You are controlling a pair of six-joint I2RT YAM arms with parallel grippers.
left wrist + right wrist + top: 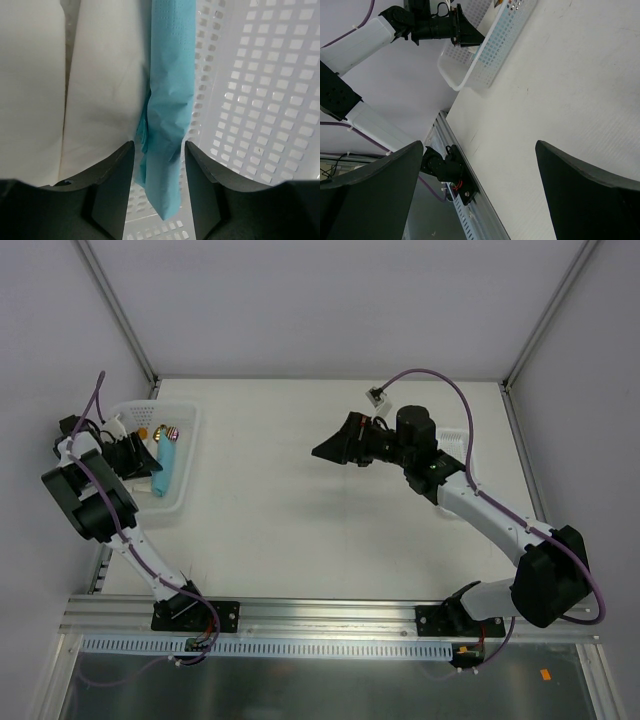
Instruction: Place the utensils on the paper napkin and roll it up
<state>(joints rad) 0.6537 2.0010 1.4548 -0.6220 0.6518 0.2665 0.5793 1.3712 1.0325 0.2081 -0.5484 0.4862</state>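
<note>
The paper napkin (166, 466) is a narrow teal roll lying inside the white basket (187, 462) at the far left. Shiny purplish-pink utensil heads (171, 430) stick out of its far end. My left gripper (136, 456) is down in the basket. In the left wrist view the teal roll (170, 100) runs between the fingers of this gripper (159, 145), with a gap on each side, so the jaws are open and apart from it. My right gripper (326, 449) hangs open over the table's middle, and the right wrist view shows bare table, the table's edge rail and the left arm's base between its jaws (479, 145).
Two white rolled napkins (100, 90) lie beside the teal roll in the basket, with a gold tip (143, 432) at their far end. The basket's perforated wall (260, 90) rises on the roll's other side. Another white basket (455, 440) lies under the right arm.
</note>
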